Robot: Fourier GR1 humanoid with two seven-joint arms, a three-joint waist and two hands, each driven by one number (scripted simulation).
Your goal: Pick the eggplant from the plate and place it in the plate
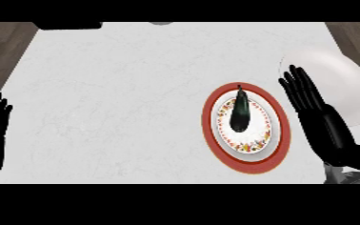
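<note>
The dark, elongated eggplant [240, 112] lies on the red-rimmed patterned plate [211, 124]. Just right of that plate, the black right hand [309, 102] is spread flat, probably lining up to grasp.

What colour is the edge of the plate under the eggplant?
Red, around a white middle with small flowery specks, on the plate holding the eggplant. Head view.

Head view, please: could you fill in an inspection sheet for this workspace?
Surface: pale marbled counter.
Job's things: dark eggplant lying on a red-rimmed plate; plain white plate at the right edge.
Clutter: dark object and small grey one at the far edge.
Hands: right hand open beside the red-rimmed plate, fingers straight; left hand resting at the left edge.
Cables: nothing seen.
Surroundings: wood floor.
</note>
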